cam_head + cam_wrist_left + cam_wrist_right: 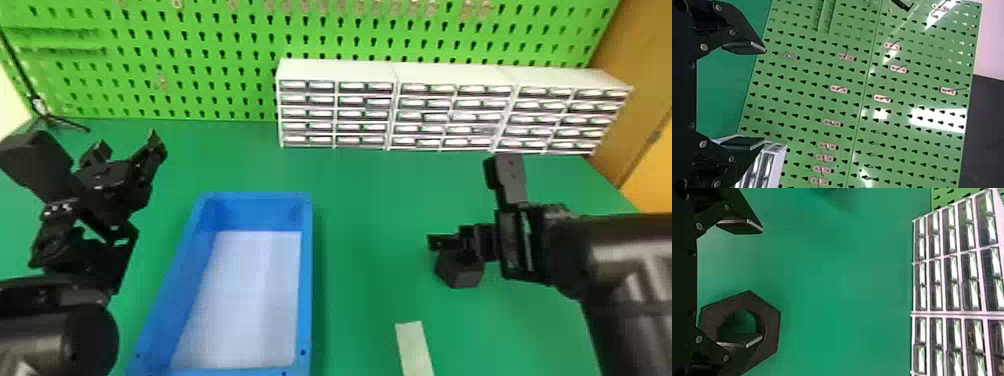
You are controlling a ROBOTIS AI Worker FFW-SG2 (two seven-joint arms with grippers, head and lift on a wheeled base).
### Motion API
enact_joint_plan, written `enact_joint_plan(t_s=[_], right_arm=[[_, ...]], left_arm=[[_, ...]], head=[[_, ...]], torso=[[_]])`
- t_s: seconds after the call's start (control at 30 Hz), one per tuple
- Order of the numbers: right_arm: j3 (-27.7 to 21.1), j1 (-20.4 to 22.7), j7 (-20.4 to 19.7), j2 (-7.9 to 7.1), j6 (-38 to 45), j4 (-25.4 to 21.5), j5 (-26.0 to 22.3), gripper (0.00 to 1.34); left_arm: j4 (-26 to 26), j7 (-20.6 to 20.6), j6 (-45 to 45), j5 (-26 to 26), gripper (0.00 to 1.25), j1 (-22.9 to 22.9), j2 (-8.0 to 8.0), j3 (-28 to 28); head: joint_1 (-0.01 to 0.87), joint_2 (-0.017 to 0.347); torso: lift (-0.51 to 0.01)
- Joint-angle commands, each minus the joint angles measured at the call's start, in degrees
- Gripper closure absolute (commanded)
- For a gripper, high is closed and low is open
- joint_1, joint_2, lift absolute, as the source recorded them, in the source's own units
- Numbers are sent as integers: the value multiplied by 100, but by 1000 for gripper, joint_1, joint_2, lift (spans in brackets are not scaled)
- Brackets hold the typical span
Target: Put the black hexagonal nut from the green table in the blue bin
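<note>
Head view | blue bin (307, 280), 7 o'clock: smooth, softly glossy plastic look | black hexagonal nut (462, 277), 4 o'clock: matt | green table (370, 200), centre: smooth, mostly matt | pegboard (210, 49), 12 o'clock: glossy | strip (414, 345), 5 o'clock: matt, papery

And here's the green surface (370, 200), blue bin (306, 250) left of centre, black hexagonal nut (462, 276) off right, pale strip (414, 345) nearer, white drawer units (450, 73) along the back
</note>
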Motion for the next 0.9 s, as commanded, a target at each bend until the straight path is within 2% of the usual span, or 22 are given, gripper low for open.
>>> enact_joint_plan(t_s=[0.0,0.87], right_arm=[[113,-75,0,8,-96,189,0,321],[121,21,0,69,-254,453,149,318]], left_arm=[[11,7,-1,1,433,-2,5,-13],[20,-2,-1,18,433,7,14,-39]], head=[[692,8],[692,8]], torso=[[-97],[-97]])
